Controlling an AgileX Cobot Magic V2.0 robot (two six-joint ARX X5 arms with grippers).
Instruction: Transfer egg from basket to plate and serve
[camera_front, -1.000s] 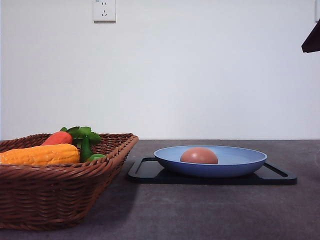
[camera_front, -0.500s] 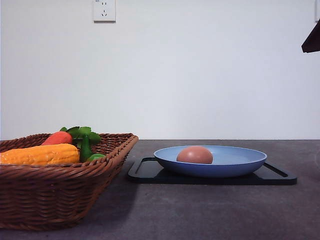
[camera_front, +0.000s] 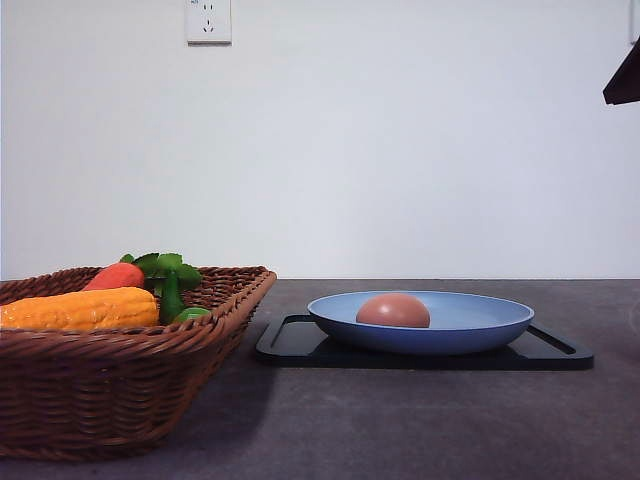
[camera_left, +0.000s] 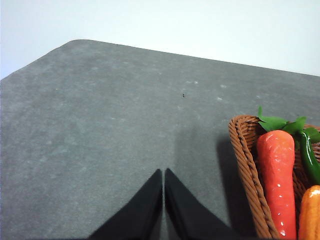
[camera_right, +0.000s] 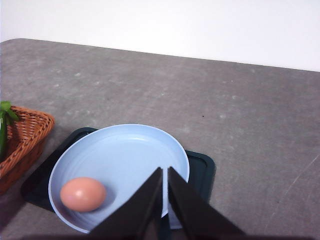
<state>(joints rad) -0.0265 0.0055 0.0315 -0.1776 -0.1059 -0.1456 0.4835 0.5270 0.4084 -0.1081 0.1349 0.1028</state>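
Front, left wrist and right wrist views of the serving stage. The egg (camera_front: 393, 311) lies free inside the plate (camera_front: 480, 330), off-centre toward the rim nearest the basket (camera_front: 100, 390); in the right wrist view the egg (camera_right: 83, 194) rests on the plate's floor close to that same rim, touched by nothing. The plate sits on a black tray (camera_front: 300, 345), which stands on the table (camera_front: 420, 420) just beside the basket's flared edge, probably so that plate and egg can be carried off together. A carrot (camera_front: 115, 275) and a corn cob (camera_front: 80, 308) lie in the basket; the egg has left it, so the transfer appears complete and only serving is left.

The right gripper (camera_right: 165, 172) is clenched on nothing, its fingers pressed together high up beyond the plate's rim farthest from the basket, clear of the egg. The left gripper (camera_left: 163, 173) is likewise clenched and empty, over bare table beside the basket's outer edge, well away from the plate.

Compared with half a second earlier, the egg stands slightly farther from the basket-side rim; a second ago it lay a little farther still. This suggests it is rocking to rest on the shallow floor. Basket, tray and plate are unmoved.
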